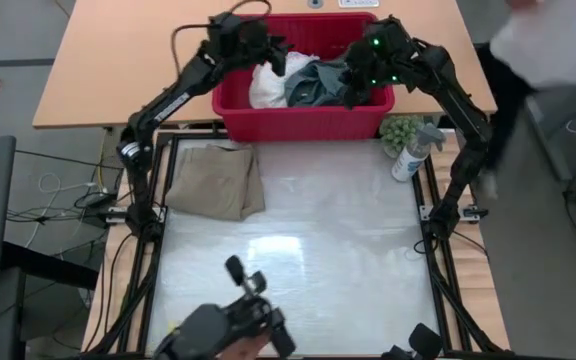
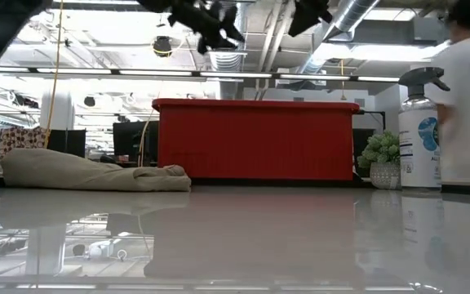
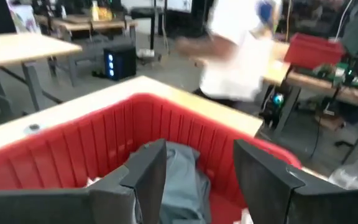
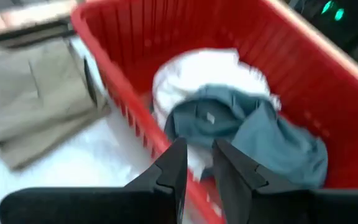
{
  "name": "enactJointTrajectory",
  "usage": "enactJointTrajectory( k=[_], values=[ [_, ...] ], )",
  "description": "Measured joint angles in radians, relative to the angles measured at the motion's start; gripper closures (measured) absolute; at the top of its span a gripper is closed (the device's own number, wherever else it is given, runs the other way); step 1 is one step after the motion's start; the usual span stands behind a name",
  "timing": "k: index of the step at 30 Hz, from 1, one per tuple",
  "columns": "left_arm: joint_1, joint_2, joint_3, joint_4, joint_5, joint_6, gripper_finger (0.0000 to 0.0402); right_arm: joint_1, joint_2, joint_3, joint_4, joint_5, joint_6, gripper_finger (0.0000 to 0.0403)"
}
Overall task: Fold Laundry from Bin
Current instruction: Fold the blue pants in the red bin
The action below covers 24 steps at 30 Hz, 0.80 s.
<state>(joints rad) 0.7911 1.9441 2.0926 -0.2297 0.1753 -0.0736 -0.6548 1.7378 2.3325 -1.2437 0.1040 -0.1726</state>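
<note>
The red bin (image 1: pixel 303 120) stands at the table's far edge. A white garment (image 1: pixel 266 85) and a teal-green one (image 1: pixel 318 85) lie bunched inside it, and both show in the right wrist view, white (image 4: pixel 197 68) and teal (image 4: pixel 260 134). A beige garment (image 1: pixel 216 180) lies loosely folded on the table in front of the bin's left corner. My left gripper (image 3: pixel 197 168) hovers open above the bin's left part, clear of the cloth. My right gripper (image 4: pixel 197 165) hangs above the bin's right part, tilted down, with a narrow gap between its fingers and nothing in it.
A spray bottle (image 1: pixel 411 155) and a small potted plant (image 1: pixel 400 130) stand right of the bin. A person in white (image 1: pixel 548 40) moves beyond the table's far right corner. A dark camera mount (image 1: pixel 243 320) sits at the near edge. The glossy table top (image 1: pixel 298 250) lies in front of the bin.
</note>
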Motion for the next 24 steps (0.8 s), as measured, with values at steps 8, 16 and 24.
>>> enactJointTrajectory(
  k=[8, 16, 24],
  values=[
    [-0.009, 0.191, 0.038, 0.016, -0.006, -0.003, 0.0227, -0.001, -0.048, 0.0, -0.21, 0.0, -0.001, 0.03],
    [-0.01, 0.438, 0.265, -0.01, -0.165, 0.033, 0.0227, -0.002, -0.105, 0.0, -0.222, 0.0, -0.001, 0.03],
    [-0.005, 0.464, 0.225, -0.108, -0.256, 0.148, 0.0227, -0.003, -0.123, 0.0, -0.223, 0.001, 0.004, 0.03]
  ],
)
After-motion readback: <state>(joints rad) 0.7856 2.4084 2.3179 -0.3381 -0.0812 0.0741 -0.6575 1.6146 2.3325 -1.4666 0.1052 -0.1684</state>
